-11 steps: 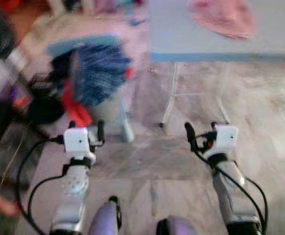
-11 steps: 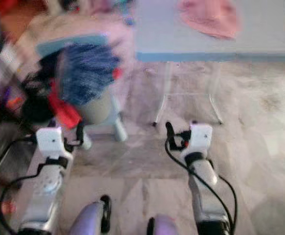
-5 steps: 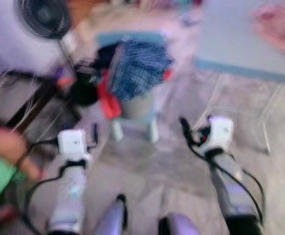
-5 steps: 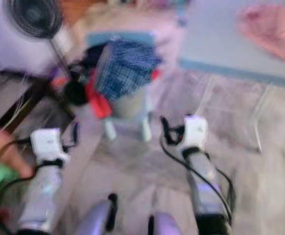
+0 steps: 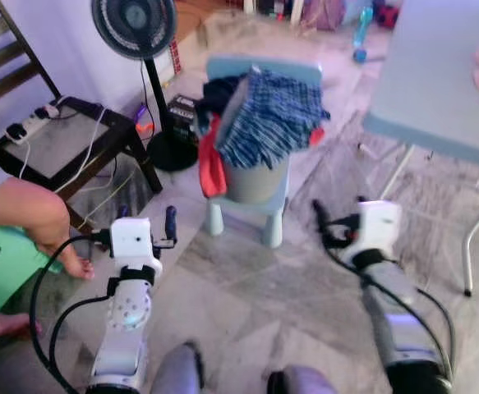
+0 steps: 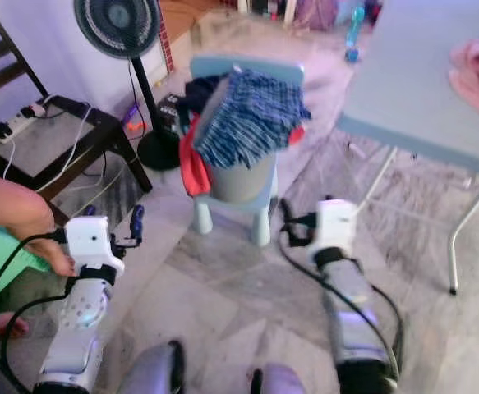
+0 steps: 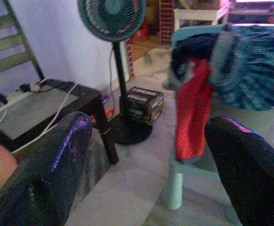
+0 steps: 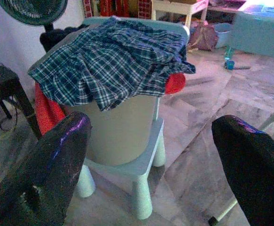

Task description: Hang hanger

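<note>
Facing: you stand before a small light-blue chair carrying a grey bucket, a blue plaid garment draped over it and a red cloth hanging off its left side.
Hanger: you cannot make one out in any view; it may be buried under the clothes, so the task looks barely begun.
Left gripper: raised over bare floor, near left of the chair, fingers spread and holding nothing.
Right gripper: level with it to the right, fingers likewise parted and empty; both arms appear held ready for a reach.
Left side: a pedestal fan, a dark wooden chair with a power strip, and a person's leg close by.
Right side: a pale-blue table with a pink cloth.
Wrist views: the left shows a small box by the fan base; the right shows the bucket's wall beneath the plaid, also visible from the head camera.
</note>
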You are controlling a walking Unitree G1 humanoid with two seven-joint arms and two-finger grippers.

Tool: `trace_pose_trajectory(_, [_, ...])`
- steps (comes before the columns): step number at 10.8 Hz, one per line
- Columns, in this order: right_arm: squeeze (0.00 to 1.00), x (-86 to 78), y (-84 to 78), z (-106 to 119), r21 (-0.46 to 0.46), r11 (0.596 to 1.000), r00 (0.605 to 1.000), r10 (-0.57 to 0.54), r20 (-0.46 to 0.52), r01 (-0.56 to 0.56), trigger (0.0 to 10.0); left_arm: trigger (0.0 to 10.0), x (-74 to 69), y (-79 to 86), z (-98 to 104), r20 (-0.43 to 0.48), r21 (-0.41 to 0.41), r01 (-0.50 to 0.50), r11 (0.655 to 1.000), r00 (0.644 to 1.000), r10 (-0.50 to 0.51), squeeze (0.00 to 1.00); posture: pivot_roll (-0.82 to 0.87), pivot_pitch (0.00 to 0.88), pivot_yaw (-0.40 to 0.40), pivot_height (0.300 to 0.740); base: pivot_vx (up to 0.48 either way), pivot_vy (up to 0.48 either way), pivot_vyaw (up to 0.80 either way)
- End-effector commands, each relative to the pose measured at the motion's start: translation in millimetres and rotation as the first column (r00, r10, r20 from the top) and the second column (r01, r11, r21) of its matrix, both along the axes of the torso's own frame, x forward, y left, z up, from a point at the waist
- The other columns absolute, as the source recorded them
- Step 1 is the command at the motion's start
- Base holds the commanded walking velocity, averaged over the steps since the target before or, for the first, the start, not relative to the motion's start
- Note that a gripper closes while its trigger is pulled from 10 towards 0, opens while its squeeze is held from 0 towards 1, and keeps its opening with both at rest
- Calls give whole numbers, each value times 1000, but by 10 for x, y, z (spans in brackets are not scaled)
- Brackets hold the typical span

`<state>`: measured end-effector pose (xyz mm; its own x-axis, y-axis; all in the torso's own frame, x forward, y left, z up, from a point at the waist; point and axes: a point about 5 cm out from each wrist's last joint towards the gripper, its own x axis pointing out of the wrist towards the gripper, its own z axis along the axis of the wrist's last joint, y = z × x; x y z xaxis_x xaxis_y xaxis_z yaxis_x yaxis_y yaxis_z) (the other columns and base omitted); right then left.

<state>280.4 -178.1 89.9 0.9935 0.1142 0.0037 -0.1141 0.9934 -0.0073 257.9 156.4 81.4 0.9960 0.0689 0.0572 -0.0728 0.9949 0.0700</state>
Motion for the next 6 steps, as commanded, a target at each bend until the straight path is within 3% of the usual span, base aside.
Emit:
trace_pose_trajectory(1, [0, 10, 80, -12, 8, 1000, 1000, 22, -5, -22, 10000, 10000, -23, 82, -26, -13, 18, -19, 1000, 1000, 19, 0, -5, 222, -24, 740, 386, 0, 0])
trace_pose_trajectory(6, [0, -32, 76, -19, -8, 1000, 1000, 24, -9, -24, 10000, 10000, -41, 50, -40, -19, 23, -9, 1000, 1000, 9, 0, -16, 235, -28, 740, 389, 0, 0])
